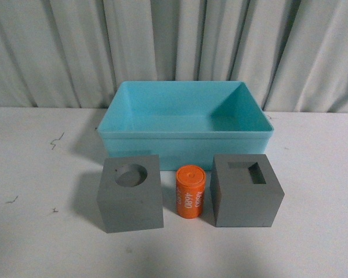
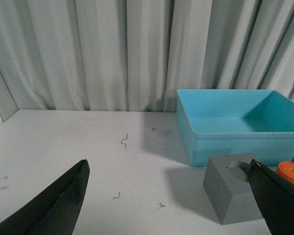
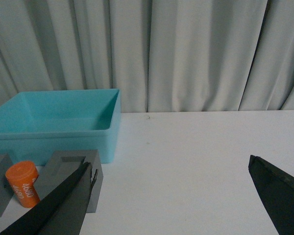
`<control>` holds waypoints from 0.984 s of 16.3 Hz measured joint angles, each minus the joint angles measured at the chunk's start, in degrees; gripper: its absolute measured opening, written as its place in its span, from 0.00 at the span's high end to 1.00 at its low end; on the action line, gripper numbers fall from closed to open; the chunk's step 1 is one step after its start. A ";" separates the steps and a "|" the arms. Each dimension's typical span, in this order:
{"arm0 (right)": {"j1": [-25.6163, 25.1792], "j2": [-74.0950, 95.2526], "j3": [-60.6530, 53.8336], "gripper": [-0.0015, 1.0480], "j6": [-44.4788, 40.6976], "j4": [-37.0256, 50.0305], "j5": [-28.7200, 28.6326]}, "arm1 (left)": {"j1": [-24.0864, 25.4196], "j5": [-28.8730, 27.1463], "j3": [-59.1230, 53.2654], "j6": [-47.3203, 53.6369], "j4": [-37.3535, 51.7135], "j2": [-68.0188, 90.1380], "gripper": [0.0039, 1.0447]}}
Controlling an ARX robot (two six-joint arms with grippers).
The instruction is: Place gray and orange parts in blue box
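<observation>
The blue box (image 1: 185,148) sits in the middle of the front view, a little above centre, on a white table (image 1: 35,185), with a pale pleated curtain (image 1: 174,40) hanging across the whole upper part of the frame behind it. All three parts stand outside the box, in a row just below it in the frame. The gray cube with the round recess (image 1: 130,197) is lower left of centre, its recess facing up. The gray cube with the rectangular recess (image 1: 246,194) is lower right of centre, opening also upward. Between them stands the orange cylinder (image 1: 190,194), upright, with "4680" printed in white running along its side. It is just beside both cubes, though I cannot tell whether it touches either. A few small dark scuff marks (image 1: 57,141) dot the table at the left of the frame.

Neither arm appears in the front view – only the wrist cameras catch them. The left gripper (image 2: 167,164) is spread wide, its two dark fingers far apart, clasping nothing (the round-recess cube lies beyond one finger, on the table). The right gripper (image 3: 170,162) is likewise released – fingers well apart over bare table, with the rectangular-recess cube and the cylinder beyond one of them.
</observation>
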 joint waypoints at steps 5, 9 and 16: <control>0.00 0.00 0.00 0.06 0.00 0.00 0.02 | 0.00 0.00 0.00 -0.02 0.00 0.00 0.06; -10.58 26.21 11.63 0.06 17.42 -8.07 12.09 | 0.04 0.00 0.00 0.00 -0.09 0.00 0.06; -25.00 65.00 18.67 0.06 1.73 7.28 -16.87 | 0.00 -0.02 0.00 0.00 -0.02 0.00 0.06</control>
